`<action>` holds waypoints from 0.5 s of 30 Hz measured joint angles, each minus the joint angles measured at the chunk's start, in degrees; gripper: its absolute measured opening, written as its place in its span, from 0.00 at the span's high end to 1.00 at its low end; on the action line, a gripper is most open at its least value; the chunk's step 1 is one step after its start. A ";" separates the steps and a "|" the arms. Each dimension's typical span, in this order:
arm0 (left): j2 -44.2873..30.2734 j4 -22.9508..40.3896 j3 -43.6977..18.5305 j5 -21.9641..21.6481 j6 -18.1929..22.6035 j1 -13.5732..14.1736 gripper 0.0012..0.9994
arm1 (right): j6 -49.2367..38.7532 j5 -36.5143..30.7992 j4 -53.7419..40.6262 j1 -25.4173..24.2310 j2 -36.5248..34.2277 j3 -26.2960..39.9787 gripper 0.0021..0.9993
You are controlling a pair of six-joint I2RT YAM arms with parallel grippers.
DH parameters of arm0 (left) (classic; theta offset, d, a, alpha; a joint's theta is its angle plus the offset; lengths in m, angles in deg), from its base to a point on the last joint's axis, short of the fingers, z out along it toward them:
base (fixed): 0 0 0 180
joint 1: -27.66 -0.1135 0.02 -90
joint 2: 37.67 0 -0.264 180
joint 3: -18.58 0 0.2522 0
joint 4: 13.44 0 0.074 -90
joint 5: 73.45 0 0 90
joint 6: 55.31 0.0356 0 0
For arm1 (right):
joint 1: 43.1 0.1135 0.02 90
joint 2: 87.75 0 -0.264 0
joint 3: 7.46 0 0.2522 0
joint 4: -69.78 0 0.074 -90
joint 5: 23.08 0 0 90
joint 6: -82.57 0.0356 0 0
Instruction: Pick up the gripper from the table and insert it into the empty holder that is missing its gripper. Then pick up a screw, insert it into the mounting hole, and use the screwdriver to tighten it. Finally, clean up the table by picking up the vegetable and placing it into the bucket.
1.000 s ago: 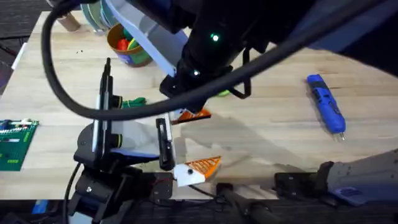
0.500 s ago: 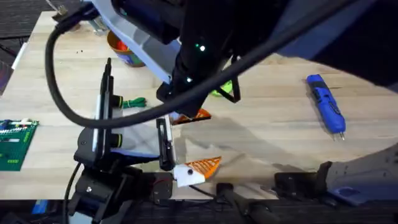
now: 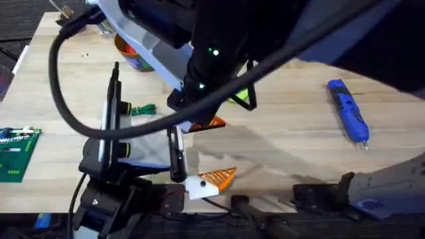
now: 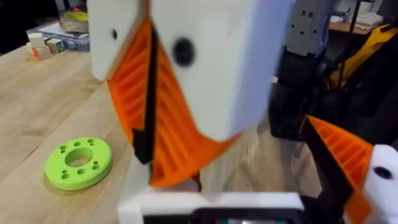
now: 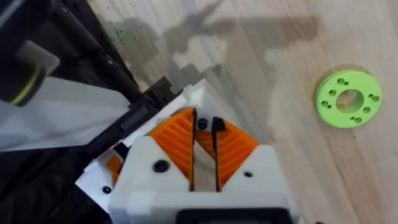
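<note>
the right gripper (image 5: 203,127) hangs low over the table (image 3: 292,139), reached across in front of the left arm. its two orange ribbed pads (image 5: 233,148) are drawn close, only a narrow open gap between them. whether that gap pinches anything, i cannot tell. in the overhead view an orange wedge (image 3: 210,123) shows right at this gripper's tip, but it cannot be told apart from the gripper's own pads.

just past the right gripper's tip sits the holder (image 5: 200,93), a white angular block on the left arm's black jaw base, very near the pads. contact is not clear. the left gripper (image 3: 209,179) lies just below the right one, pointing toward it. its state cannot be read, since the right gripper blocks the middle of the left wrist camera.

a green disc with holes (image 5: 348,99) lies flat on the wood near the right gripper, off to one side. the vegetable (image 3: 141,109) — a thin green curl — lies near the gripper on the opposite side. the bucket (image 3: 133,58) stands beyond the vegetable, farther from the gripper, partly under the arm. the screwdriver (image 3: 348,119) lies on its side well apart from both grippers, out past the disc. a green circuit board (image 3: 13,154) rests at the table edge, far beyond the vegetable.
</note>
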 joint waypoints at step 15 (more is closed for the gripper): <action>0.00 -0.02 0.00 0.00 0.15 0.00 0.01 | 2.30 0.42 -0.23 -6.33 0.95 1.49 0.10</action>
